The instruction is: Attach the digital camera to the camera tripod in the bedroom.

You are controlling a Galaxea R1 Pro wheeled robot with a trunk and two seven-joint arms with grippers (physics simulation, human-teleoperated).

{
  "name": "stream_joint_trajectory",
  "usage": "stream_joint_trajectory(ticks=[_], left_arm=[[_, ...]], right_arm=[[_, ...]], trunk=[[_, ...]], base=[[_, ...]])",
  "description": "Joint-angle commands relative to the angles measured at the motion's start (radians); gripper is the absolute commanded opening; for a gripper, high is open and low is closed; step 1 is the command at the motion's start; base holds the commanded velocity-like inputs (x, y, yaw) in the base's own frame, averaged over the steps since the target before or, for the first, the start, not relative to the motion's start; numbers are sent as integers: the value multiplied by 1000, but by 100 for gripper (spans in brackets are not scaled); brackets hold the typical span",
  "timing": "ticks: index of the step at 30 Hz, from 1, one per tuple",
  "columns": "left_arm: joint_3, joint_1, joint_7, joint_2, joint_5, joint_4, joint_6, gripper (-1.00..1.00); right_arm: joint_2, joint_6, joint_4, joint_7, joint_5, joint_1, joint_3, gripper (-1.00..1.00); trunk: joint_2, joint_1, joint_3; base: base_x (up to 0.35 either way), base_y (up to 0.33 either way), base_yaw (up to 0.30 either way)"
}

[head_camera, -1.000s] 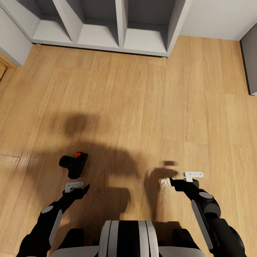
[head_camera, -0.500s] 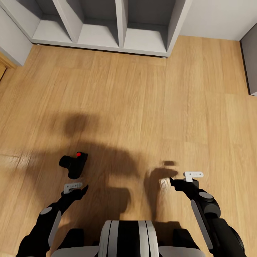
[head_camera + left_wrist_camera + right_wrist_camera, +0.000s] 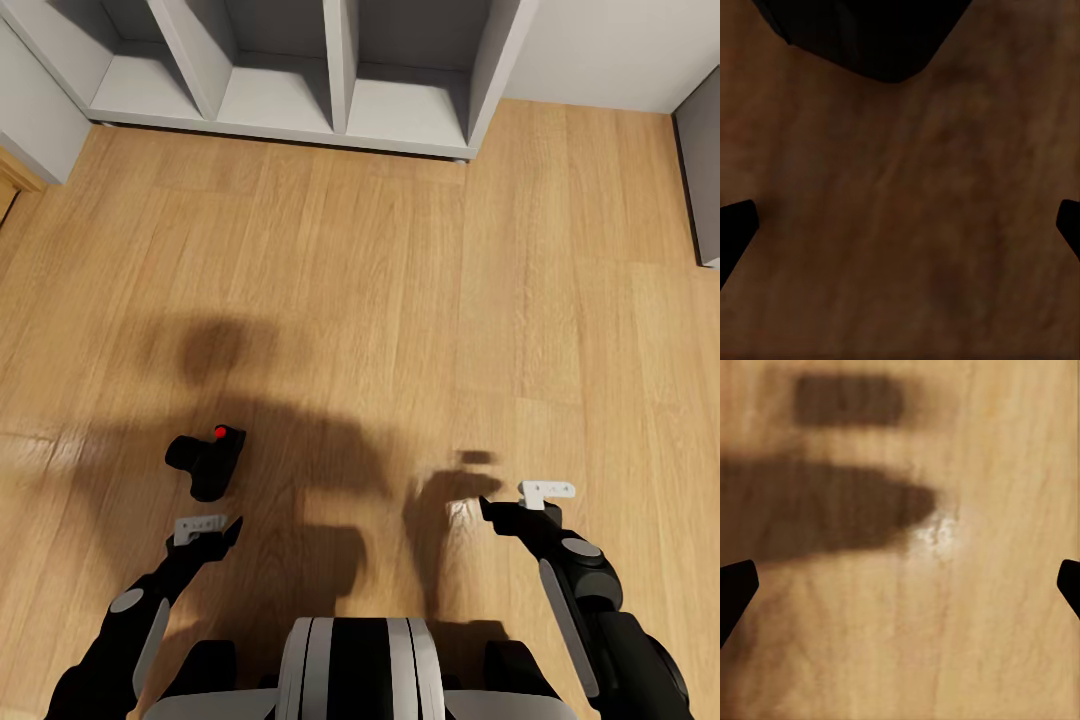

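Observation:
The digital camera (image 3: 207, 464), a small black body with a red round button on top, lies on the light wood floor, in the robot's shadow. My left gripper (image 3: 215, 527) hovers just short of it, on the side nearer me, open and holding nothing. In the left wrist view the camera (image 3: 870, 37) is a black shape at the frame edge, beyond the left gripper (image 3: 900, 229), whose jaws stand wide apart. My right gripper (image 3: 517, 500) hangs open over bare floor far to the camera's right, seen again as the right gripper (image 3: 900, 589). The camera tripod is out of view.
A grey open shelf unit (image 3: 340, 70) with several cubbies stands against the far wall. A grey panel (image 3: 35, 110) stands at the far left and a dark furniture edge (image 3: 700, 160) at the right. The wood floor (image 3: 400, 300) lies between them and me.
My left gripper has drawn back slightly toward the robot, away from the camera. The right gripper has shifted only a little. The camera has stayed put.

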Motion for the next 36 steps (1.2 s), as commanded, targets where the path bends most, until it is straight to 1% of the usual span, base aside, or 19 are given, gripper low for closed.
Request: stream_joint_trajectory(ticks=[1,6,9,11,13,15,17,21,29,36], left_arm=[[3,0,-7,0,-3,0,1,100],[3,0,-6,0,-5,-1,-12,100],[4,0,-4,1,-6,-8,-34,100],[4,0,-2,1,-6,-10,-65,100],[4,0,10,1,-6,-16,-128,100],[4,0,26,0,-6,-18,-165,100],[4,0,34,0,-6,-18,-179,100],[3,0,45,-1,-6,-16,-197,100],[3,0,53,-1,-6,2,-205,100],[2,0,66,0,-6,38,-209,100]], right_arm=[[0,5,-1,-5,-3,0,0,100],[-1,5,-1,-5,-3,-1,-1,100],[3,5,-1,-5,-3,0,-1,100],[4,5,-1,-5,-3,0,-1,100],[5,5,-1,-5,-3,0,-1,100],[5,5,-1,-5,-3,0,0,100],[5,5,-1,-5,-3,-1,0,100],[7,5,-1,-5,-3,-1,0,100],[7,5,-1,-5,-3,0,0,100],[7,5,-1,-5,-3,0,0,100]], trunk=[[0,0,0],[0,0,0],[0,0,0],[0,0,0],[0,0,0],[0,0,0],[0,0,0],[0,0,0],[0,0,0],[0,0,0]], base=[[0,0,0],[0,0,0],[0,0,0],[0,0,0],[0,0,0],[0,0,0],[0,0,0],[0,0,0],[0,0,0],[0,0,0]])
